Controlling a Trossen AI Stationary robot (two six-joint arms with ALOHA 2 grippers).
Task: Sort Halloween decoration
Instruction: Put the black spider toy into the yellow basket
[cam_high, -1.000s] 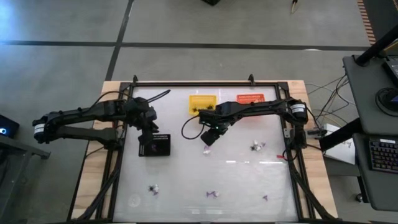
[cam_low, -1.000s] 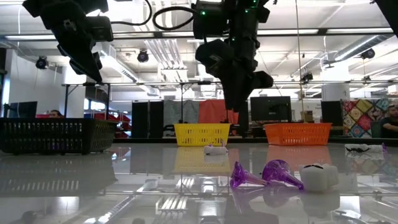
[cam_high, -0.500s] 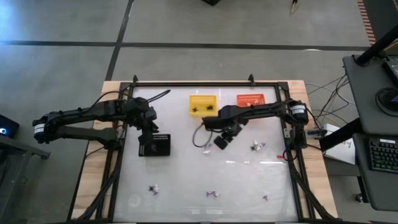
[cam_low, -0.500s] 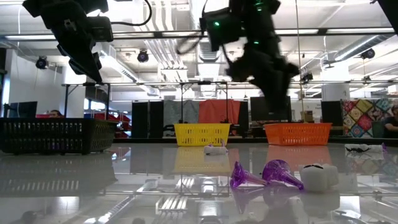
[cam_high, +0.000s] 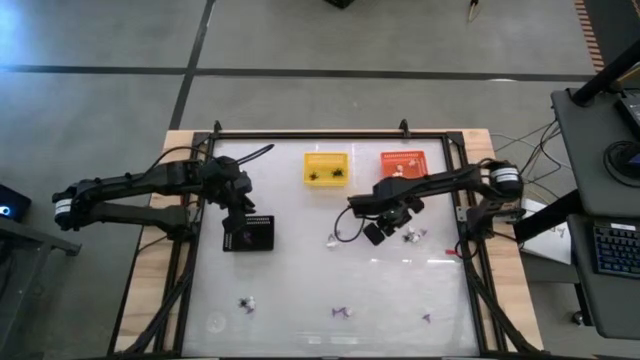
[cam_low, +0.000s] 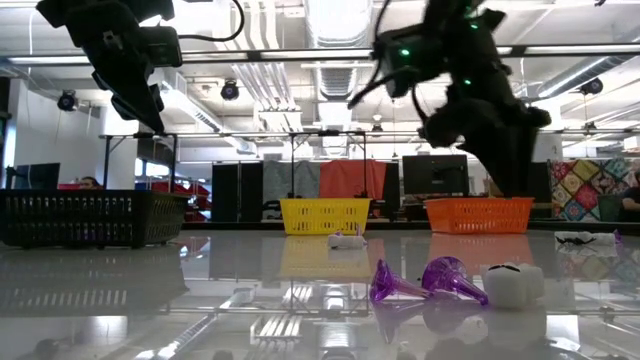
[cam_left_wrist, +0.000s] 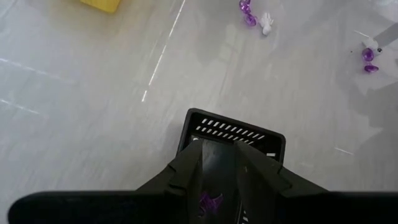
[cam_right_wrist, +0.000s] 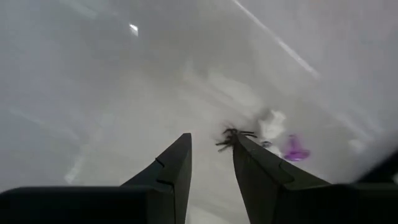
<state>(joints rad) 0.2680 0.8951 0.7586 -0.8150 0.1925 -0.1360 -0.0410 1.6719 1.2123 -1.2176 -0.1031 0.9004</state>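
Tiny black, white and purple trinkets lie scattered on the white table. A cluster of them (cam_high: 412, 236) lies at the right; in the right wrist view it shows a black spider (cam_right_wrist: 233, 138), a white piece (cam_right_wrist: 272, 123) and a purple piece (cam_right_wrist: 293, 149). My right gripper (cam_high: 375, 232) hovers open and empty just left of this cluster. My left gripper (cam_high: 235, 225) is open above the black tray (cam_high: 258, 232). A purple trinket (cam_left_wrist: 208, 201) shows between its fingers, down in the tray (cam_left_wrist: 233, 127).
The yellow basket (cam_high: 326, 167) with black trinkets and the orange basket (cam_high: 405, 162) stand at the far edge. More trinkets lie at mid-table (cam_high: 333, 241) and near the front edge (cam_high: 246, 304), (cam_high: 342, 312), (cam_high: 426, 318). A metal frame (cam_high: 330, 132) borders the table.
My right gripper has swung from near the yellow basket toward the table's right edge and a little nearer, arriving beside the cluster of trinkets at the right.
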